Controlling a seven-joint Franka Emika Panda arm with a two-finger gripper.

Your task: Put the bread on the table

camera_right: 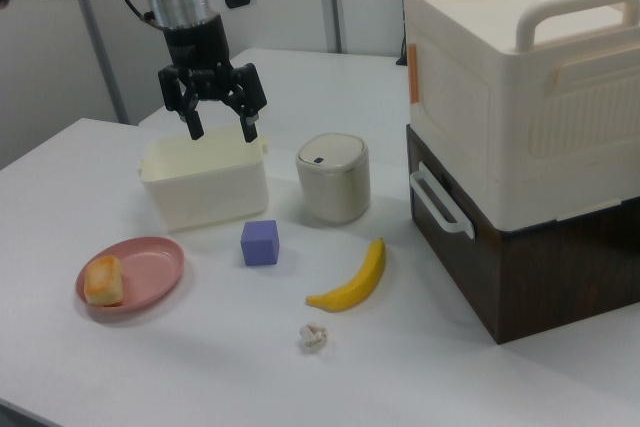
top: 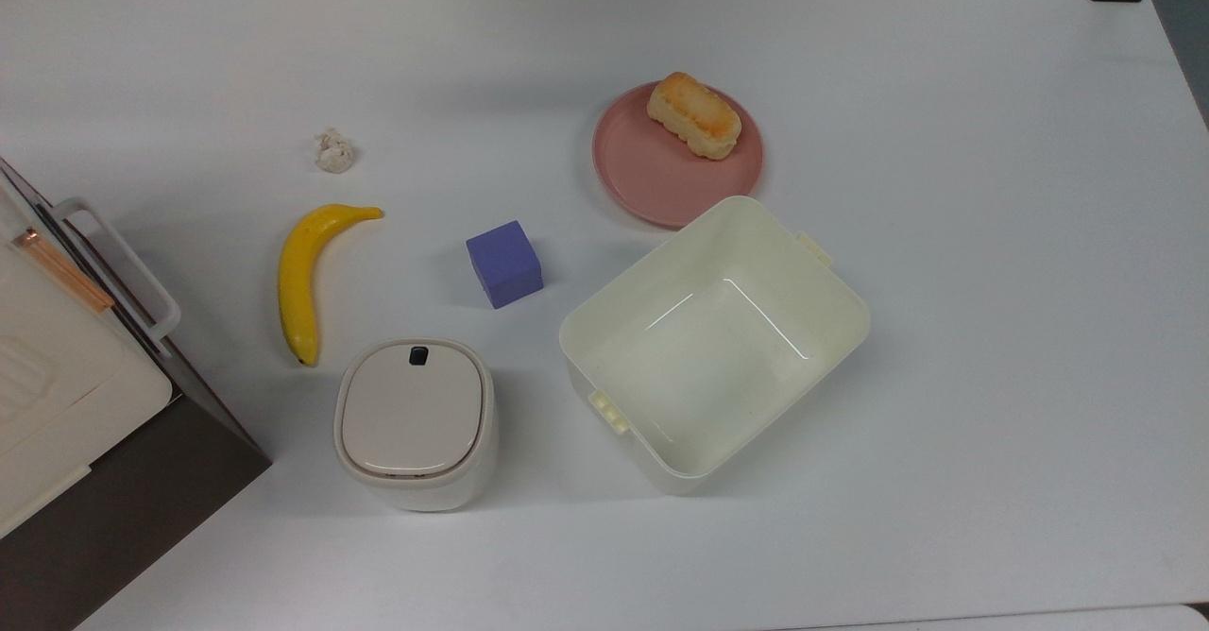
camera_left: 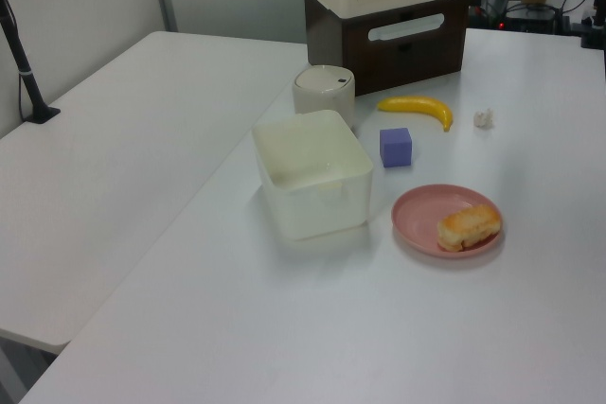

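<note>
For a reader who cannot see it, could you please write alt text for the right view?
The robot's open gripper hangs high up, off to the side of a cream bin on a white table, while the bread lies on a pink plate near the right view's left edge. A purple cube, a lidded canister, a banana and a paper ball sit nearby.
</note>
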